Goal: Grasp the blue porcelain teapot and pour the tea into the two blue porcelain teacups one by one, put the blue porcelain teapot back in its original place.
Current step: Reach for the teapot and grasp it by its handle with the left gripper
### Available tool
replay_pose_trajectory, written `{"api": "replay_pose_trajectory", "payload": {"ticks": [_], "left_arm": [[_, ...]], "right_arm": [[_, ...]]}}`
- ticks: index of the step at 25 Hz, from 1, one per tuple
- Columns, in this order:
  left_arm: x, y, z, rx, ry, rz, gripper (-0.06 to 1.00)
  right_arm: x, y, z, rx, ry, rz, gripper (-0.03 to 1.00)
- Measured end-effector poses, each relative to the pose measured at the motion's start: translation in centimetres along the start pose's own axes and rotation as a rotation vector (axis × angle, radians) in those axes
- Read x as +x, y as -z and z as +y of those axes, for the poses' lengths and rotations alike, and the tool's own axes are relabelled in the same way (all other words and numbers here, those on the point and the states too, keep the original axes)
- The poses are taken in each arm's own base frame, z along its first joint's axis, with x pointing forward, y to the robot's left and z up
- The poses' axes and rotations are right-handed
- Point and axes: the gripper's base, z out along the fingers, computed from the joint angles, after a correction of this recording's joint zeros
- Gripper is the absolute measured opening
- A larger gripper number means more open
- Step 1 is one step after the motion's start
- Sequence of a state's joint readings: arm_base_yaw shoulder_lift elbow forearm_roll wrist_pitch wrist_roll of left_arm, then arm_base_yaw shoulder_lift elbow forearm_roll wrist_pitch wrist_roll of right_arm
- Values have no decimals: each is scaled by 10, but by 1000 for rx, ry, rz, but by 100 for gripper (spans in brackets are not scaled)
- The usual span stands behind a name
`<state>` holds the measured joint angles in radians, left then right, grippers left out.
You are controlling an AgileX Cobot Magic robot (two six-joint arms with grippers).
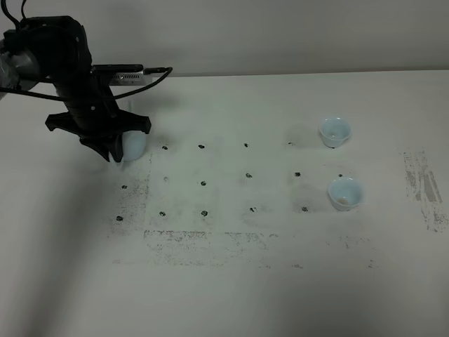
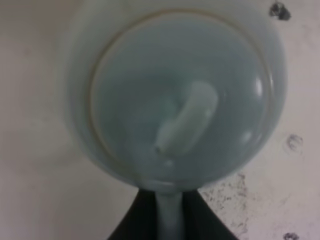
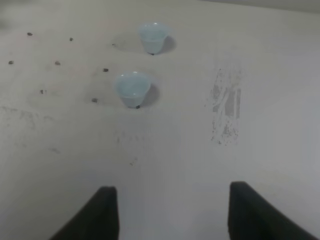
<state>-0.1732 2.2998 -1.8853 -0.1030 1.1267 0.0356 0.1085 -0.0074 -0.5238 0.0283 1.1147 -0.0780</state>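
My left gripper [image 2: 169, 215] clamps the teapot [image 2: 150, 90] by its handle, so I lift straight up, keep it level, then swing to the cups [image 1: 334, 131] [image 1: 345, 193] well right of it.

Pale teapot [image 1: 133, 146] upright (lidded), left; teacups [image 1: 334, 131] [image 1: 345, 193] right.

blue porcelain teapot [image 2: 180, 100]: glazed ceramic by its look, pale blue-white, smooth and glossy; bright highlights sit on the lid's edge and knob.
two blue porcelain teacups [image 1: 334, 131] [image 1: 345, 193]: the same pale glaze, smooth, with a soft sheen.
table [image 1: 280, 302]: off-white, matt and flat; dark scuffs and speckled rubbed patches make it look worn and rough in places.
left gripper [image 2: 170, 225]: jaws black and matt, plastic-looking.
right gripper [image 3: 175, 220]: jaws dark and matt; too blurred to tell the material.
left arm [image 1: 70, 63]: black casing, mostly matt, with a faint sheen.
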Motion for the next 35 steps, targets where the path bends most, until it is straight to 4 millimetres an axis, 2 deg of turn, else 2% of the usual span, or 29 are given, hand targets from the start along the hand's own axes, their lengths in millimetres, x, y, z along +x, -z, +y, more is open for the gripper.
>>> {"api": "replay_pose_trajectory", "payload": {"ticks": [16,26,35], "left_arm": [[-3,0,4,-48,-31,-33,7],[4,4,2,-28,-185,36,7],[6,5,-2,21,-229,52,7]], "right_arm": [[0,0,0,0,0,0,47],[0,0,0,0,0,0,47],[0,0,0,0,0,0,47]]}}
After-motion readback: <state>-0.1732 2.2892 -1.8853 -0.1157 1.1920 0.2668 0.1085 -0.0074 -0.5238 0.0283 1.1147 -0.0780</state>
